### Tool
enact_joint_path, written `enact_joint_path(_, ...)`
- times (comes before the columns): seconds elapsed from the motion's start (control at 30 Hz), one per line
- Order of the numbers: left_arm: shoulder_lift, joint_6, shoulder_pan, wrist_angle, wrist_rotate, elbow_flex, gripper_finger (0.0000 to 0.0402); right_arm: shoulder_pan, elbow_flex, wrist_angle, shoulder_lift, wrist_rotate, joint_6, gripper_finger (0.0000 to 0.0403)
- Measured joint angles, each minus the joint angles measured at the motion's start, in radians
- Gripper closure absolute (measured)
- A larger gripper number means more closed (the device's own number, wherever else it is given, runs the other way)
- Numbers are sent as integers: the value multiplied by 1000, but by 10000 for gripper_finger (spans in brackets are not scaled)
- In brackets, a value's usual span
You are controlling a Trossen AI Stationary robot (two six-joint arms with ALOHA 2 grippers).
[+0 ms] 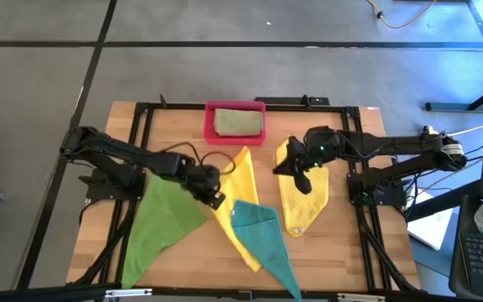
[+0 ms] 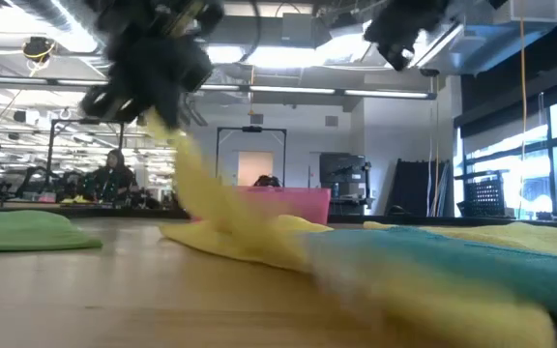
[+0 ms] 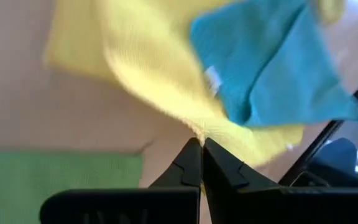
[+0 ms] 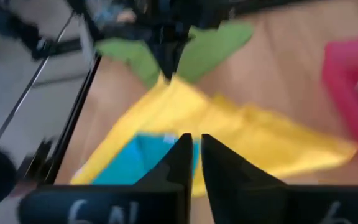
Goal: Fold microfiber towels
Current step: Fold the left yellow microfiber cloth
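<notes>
Towels span our table: bright green towel (image 1: pixel 162 220) leftmost, then our left gripper (image 1: pixel 211 189) pinching 1 yellow towel (image 1: pixel 240 189) by its edge, apparently lifting it to fold, teal towel (image 1: pixel 262 243) draped across; our right gripper (image 1: pixel 300 178), fingers slightly parted, hovers over the second yellow towel (image 1: pixel 304 201).

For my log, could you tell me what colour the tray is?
Pink; the tray shows best in the high view.

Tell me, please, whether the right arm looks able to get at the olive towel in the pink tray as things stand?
Probably yes. The right hand hovers over a yellow towel, just beside the pink tray; the olive towel lies uncovered, with nothing between.
</notes>
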Motion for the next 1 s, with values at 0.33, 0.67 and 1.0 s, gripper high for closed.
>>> enact_joint_path(0.33,-14,311,208,-83,-30,316,401,-26,129,105,174,19,56,294)
enact_joint_path(0.67,-14,472,340,-143,-26,463,401,-23,241,108,261,24,233,285)
enact_joint_path(1.0,-13,510,402,-144,-18,496,401,25,244,153,252,108,321,284)
